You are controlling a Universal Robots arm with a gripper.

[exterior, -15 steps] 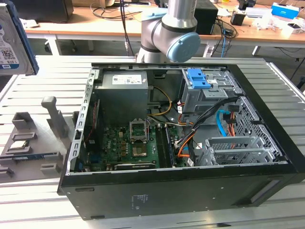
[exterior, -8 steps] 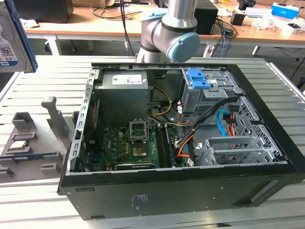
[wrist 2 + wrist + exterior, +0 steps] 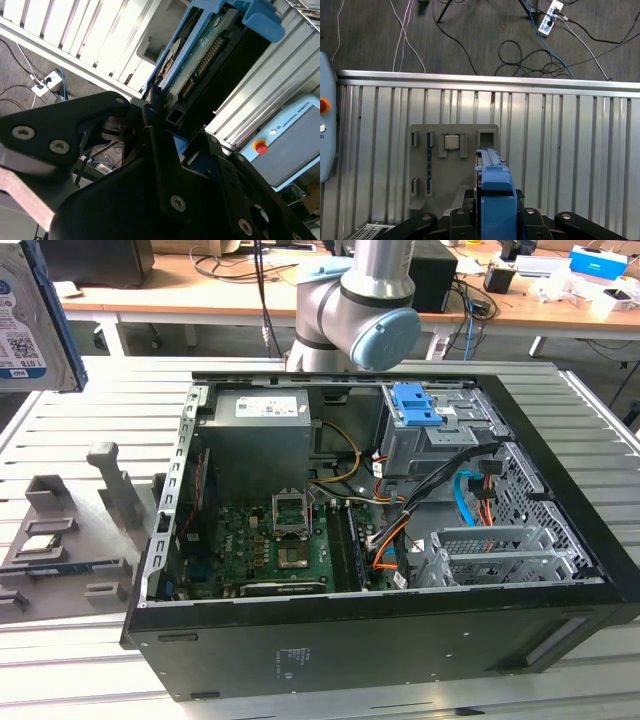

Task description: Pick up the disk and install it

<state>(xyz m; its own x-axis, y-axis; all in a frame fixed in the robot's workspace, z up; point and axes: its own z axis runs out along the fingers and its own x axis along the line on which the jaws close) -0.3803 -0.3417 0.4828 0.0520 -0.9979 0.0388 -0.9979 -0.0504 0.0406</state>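
The disk (image 3: 25, 330), silver-grey with a blue-and-white label and a blue bracket, hangs in the air at the far upper edge of the exterior view's left, above the slatted table. In the second wrist view its circuit-board side and blue frame (image 3: 210, 50) run out from my gripper (image 3: 165, 120). In the first wrist view the disk's blue bracket (image 3: 495, 185) stands edge-on between the black fingers of my gripper (image 3: 492, 200), which is shut on it. The disk is held over a grey fixture plate (image 3: 435, 175).
An open black computer case (image 3: 380, 640) lies on the slatted table (image 3: 90, 410), with a drive cage and blue latch (image 3: 415, 405) at its far side. The grey fixture (image 3: 60, 530) holds a small square chip (image 3: 451, 142). A teach pendant (image 3: 325, 125) lies at the table's edge. Cables cover the floor.
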